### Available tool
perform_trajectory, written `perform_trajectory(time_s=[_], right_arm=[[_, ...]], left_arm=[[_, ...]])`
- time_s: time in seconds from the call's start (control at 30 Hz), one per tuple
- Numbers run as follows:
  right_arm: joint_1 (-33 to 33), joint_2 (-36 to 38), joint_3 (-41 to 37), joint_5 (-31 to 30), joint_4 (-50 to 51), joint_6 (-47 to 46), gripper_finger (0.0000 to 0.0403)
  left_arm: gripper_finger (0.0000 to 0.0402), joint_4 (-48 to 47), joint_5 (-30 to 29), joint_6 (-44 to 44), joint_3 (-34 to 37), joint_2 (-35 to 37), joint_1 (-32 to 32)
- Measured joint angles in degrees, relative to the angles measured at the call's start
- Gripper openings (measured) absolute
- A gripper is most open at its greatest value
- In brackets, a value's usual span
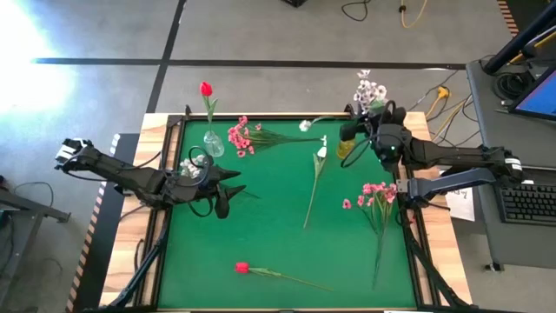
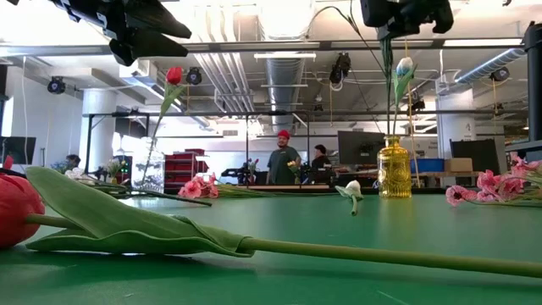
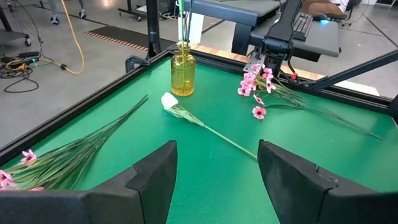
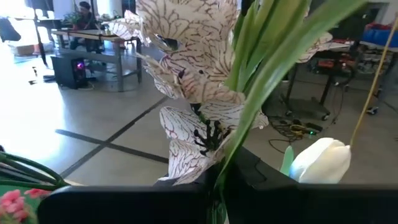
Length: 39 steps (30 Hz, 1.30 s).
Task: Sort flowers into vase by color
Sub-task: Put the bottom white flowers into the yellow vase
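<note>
You are working on a green felt-covered table (image 1: pixel 278 243) with a raised black rim, set on a grey concrete floor in an open workshop; in the low view two people stand far behind it. At the left edge your left gripper (image 1: pixel 228 193) hangs over the mat with its fingers spread and nothing between them, near the clear glass vase (image 1: pixel 213 143) holding a red tulip (image 1: pixel 206 89). A pink blossom spray (image 1: pixel 240 137) lies just beside that vase, and a second red bud (image 1: pixel 242 268) lies near the front rim with clear mat around it. A loose white tulip bud on a long green stem (image 1: pixel 322 153) lies mid-table. At the right, your right gripper (image 1: pixel 372 122) is clenched on a veined white blossom spray (image 4: pixel 193 56) above the amber glass vase (image 3: pixel 183 73); another pink spray (image 1: pixel 375 196) lies by the right rim.
</note>
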State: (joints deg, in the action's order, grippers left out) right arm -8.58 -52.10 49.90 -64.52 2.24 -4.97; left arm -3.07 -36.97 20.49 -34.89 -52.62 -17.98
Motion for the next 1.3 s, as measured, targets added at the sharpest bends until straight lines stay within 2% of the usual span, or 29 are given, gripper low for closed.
perform_trajectory(time_s=[0.77,1.13,1.3], right_arm=[[-4.02,-2.78,-0.82,0.09,-0.78,-0.62,0.0021],[-3.93,-3.85,-0.82,0.08,-0.21,-1.30,0.0089],[-3.93,-3.15,-0.82,0.17,5.62,-5.80,0.0127]], left_arm=[[0.0210,0.00,-0.07,-0.02,0.02,0.00,0.00],[0.0210,0.00,-0.06,-0.02,0.02,0.00,0.00],[0.0210,0.00,-0.05,-0.02,0.02,0.00,0.01]])
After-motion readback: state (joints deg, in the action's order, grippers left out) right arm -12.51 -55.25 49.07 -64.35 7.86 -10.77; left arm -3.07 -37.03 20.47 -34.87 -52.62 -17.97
